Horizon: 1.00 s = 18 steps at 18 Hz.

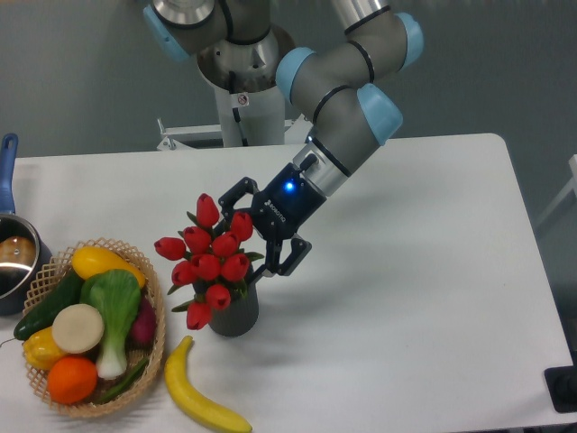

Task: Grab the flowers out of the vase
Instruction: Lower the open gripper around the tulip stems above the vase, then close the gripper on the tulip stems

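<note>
A: If you look at the bunch of red tulip buds with green leaves (208, 260), where does it sit?

B: You'll find it standing in the small dark grey ribbed cylindrical vase (236, 311), which is upright on the white table (406, 298). The buds spread wider than the vase mouth.

A: And the black two-finger end effector (254, 227)?

B: You can see it at the bunch's upper right, fingers spread wide, nothing between them. One finger lies by the topmost buds, the other just beside the right-hand buds above the vase rim. Whether either touches a bud, you cannot tell from this view.

A: What lies around the vase?

B: You have a yellow banana (200, 399) on the table just in front of it, and a woven wicker basket (155, 343) of vegetables and fruit to its left. Further left, at the table's edge, you'll see a metal pot with a blue handle (13, 254).
</note>
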Available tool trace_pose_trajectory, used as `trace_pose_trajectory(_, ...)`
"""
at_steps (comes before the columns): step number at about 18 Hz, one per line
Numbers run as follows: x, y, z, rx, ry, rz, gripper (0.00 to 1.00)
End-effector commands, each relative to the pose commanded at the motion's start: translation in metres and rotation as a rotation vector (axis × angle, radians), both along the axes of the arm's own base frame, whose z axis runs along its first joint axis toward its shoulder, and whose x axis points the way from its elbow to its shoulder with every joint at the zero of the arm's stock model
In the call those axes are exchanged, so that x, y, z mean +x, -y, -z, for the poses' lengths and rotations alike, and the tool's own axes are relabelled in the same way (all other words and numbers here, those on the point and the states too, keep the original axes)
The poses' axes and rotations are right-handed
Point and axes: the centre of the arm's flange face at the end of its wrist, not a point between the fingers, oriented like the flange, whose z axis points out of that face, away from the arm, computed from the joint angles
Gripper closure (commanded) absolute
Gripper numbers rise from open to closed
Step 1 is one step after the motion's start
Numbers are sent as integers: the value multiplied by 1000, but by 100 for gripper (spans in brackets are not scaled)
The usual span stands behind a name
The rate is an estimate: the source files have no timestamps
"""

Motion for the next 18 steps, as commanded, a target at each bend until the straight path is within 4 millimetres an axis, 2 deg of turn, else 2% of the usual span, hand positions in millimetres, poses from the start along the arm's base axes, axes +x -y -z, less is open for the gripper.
trace_pose_trajectory(5,-2,-17,3,2,-1,24,0)
trace_pose_trajectory(8,0,-20,3,4,-3,32,1)
trace_pose_trajectory(10,2,-20,4,3,-2,32,19)
trace_pose_trajectory(12,1,-20,5,3,-2,32,24)
trace_pose_trajectory(14,2,-20,5,3,-2,32,33)
trace_pose_trajectory(18,2,-19,7,0,3,32,43)
